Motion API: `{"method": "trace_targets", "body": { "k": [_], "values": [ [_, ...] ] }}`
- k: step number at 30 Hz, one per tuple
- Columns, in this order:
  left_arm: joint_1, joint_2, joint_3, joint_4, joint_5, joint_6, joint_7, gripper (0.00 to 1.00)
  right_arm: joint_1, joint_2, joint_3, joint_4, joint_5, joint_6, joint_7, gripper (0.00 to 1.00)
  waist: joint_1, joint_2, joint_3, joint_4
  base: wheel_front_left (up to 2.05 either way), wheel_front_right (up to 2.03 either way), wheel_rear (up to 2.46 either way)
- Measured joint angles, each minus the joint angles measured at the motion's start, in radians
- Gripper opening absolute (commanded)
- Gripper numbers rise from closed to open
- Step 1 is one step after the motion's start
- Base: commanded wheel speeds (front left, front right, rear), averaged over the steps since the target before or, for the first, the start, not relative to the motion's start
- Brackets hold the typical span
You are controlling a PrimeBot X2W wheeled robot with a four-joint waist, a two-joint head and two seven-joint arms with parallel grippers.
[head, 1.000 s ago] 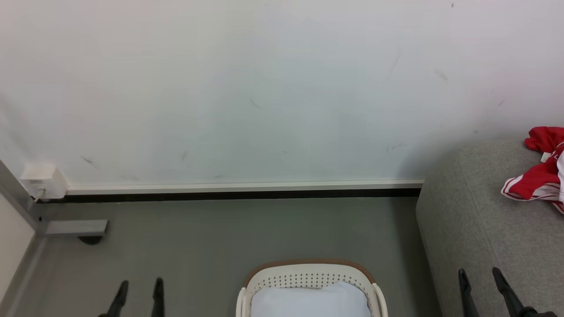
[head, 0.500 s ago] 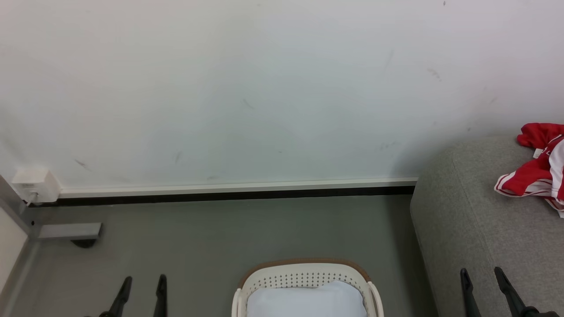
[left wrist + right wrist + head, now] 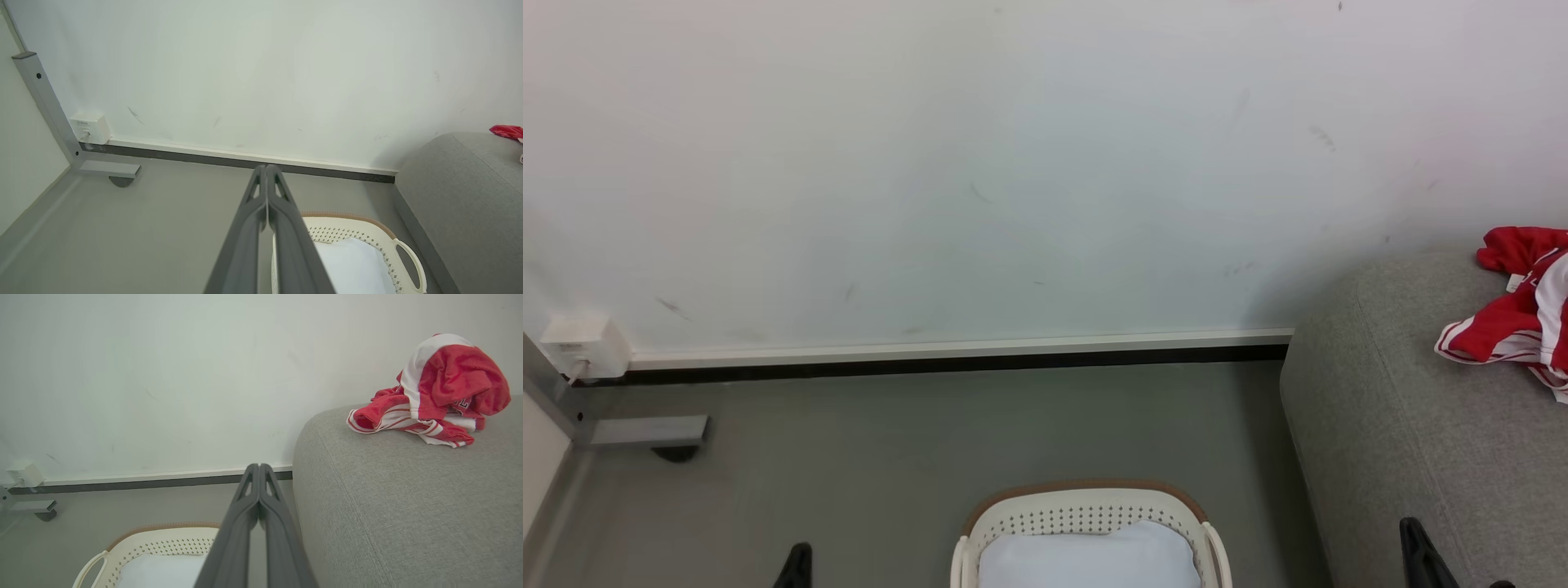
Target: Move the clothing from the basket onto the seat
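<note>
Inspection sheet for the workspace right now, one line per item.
Surface: grey floor, basket standing on it.
Job's things: clothing heaped on seat; basket shows white liner, no red seen in its visible part.
Clutter: nothing seen.
Grippers: left gripper shut, holding nothing; right gripper shut, holding nothing.
Cables: possible short lead at white wall box, too small to tell.
Surroundings: scuffed white wall; grey metal post at left.

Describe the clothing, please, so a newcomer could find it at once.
Find the large grey seat beside the white wall. On its top lies the clothing, a crumpled heap. It alone is bright red with white stripes; the liner in the basket is plain white.
</note>
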Motion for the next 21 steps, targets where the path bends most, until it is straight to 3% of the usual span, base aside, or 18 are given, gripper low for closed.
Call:
{"method": "trace_targets", "body": {
  "k": [21],
  "values": [
    [-0.041, -0.004, 0.020, -0.003, -0.386, -0.018, 0.094, 0.00, -0.029, -0.002, -0.018, -0.013, 0.378, 0.000, 0.093, 0.00, 0.0000, 0.0000, 0.007, 0.008, 0.00, 0.00, 0.00]
  ]
}}
